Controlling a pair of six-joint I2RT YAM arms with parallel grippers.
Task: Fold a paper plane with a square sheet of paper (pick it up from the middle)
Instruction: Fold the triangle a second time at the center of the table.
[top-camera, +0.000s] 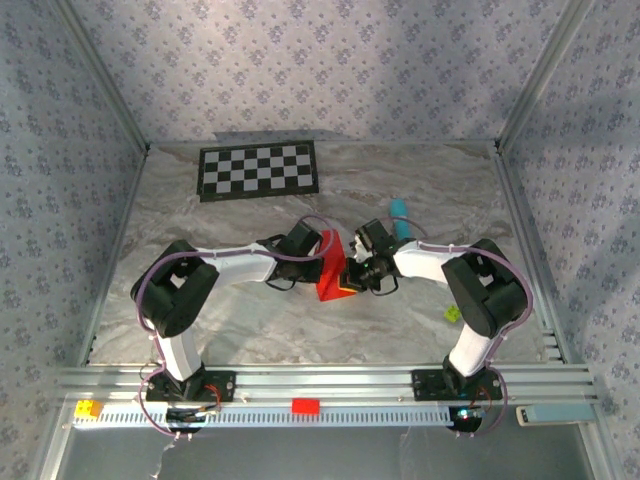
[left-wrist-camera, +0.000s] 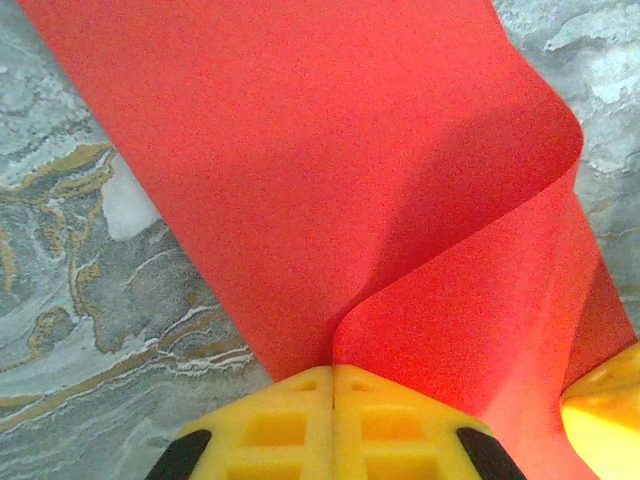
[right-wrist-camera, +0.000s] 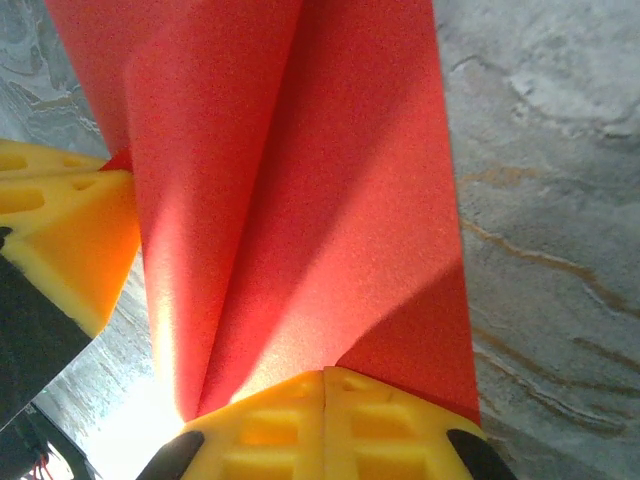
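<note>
The square sheet of paper (top-camera: 329, 268) is bright red and lies bent and creased on the marble table, held between both arms. In the left wrist view my left gripper (left-wrist-camera: 333, 368) is shut on the sheet (left-wrist-camera: 330, 170), whose edge curls into a fold right at the yellow fingertips. My right gripper (right-wrist-camera: 323, 373) is likewise shut on the paper (right-wrist-camera: 300, 200), which fans upward in long pleats. From above, the left gripper (top-camera: 320, 260) and the right gripper (top-camera: 347, 284) meet at the sheet, almost touching each other. No dart shape shows.
A black-and-white checkerboard (top-camera: 259, 170) lies at the back. A teal stick (top-camera: 400, 214) lies behind the right arm. A small yellow-green piece (top-camera: 452, 313) sits by the right arm's elbow. A red block (top-camera: 305, 405) and a yellow block (top-camera: 88, 408) rest on the front rail.
</note>
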